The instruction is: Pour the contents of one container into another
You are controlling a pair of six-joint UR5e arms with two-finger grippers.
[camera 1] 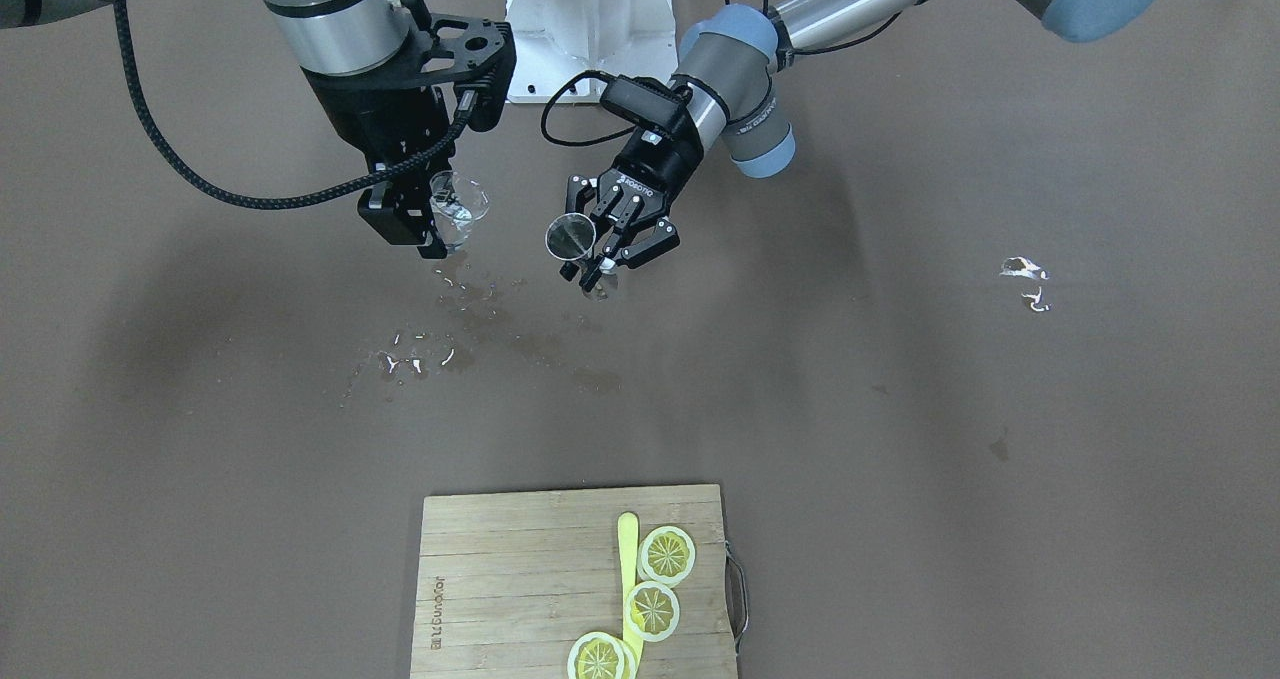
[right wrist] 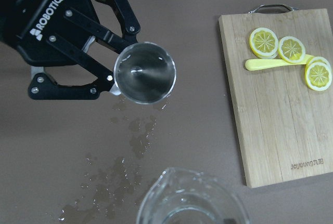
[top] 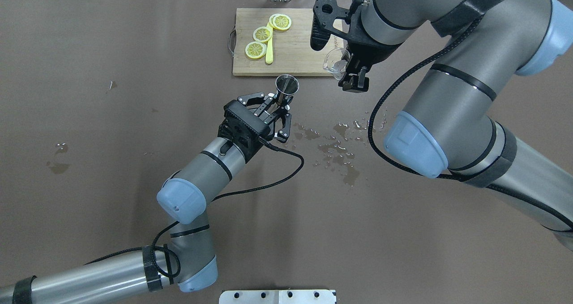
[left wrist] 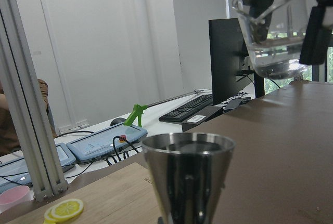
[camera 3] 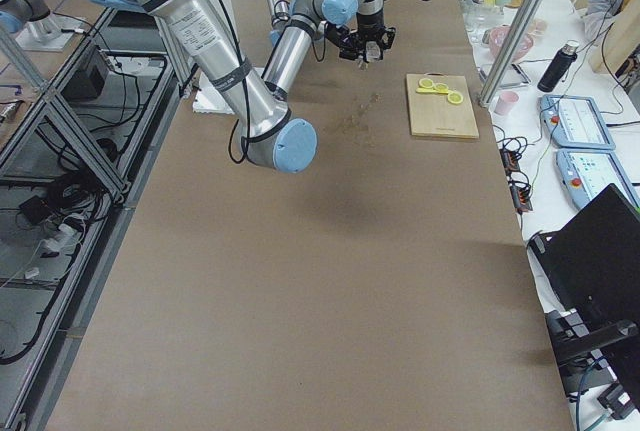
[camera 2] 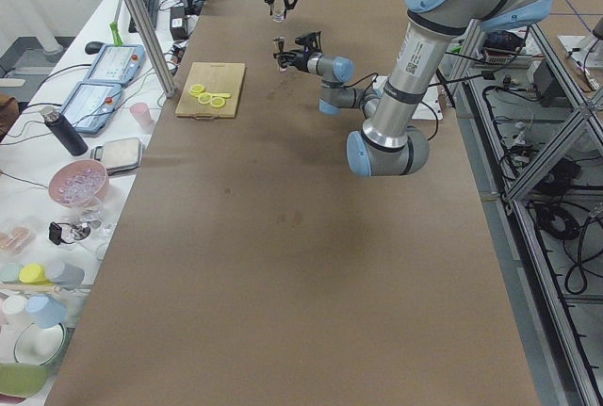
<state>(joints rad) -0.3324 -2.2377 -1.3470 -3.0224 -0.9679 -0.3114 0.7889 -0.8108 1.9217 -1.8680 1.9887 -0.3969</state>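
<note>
My left gripper (top: 278,104) is shut on the narrow base of a metal cone-shaped jigger (top: 286,84) and holds it upright above the table, mouth up. The right wrist view looks down into the jigger (right wrist: 144,72), whose inside looks wet. My right gripper (top: 352,79) is shut on a clear glass beaker (top: 335,61), raised higher and to the jigger's right. In the left wrist view the beaker (left wrist: 273,26) hangs above and beyond the jigger (left wrist: 188,177) with some water in its bottom. The beaker is roughly upright and apart from the jigger.
A wooden cutting board (top: 304,57) with lemon slices (top: 263,34) and a yellow stick lies at the far edge, just behind both grippers. Spilled water (top: 340,147) wets the table below them. Small drops of water lie on the robot's left side.
</note>
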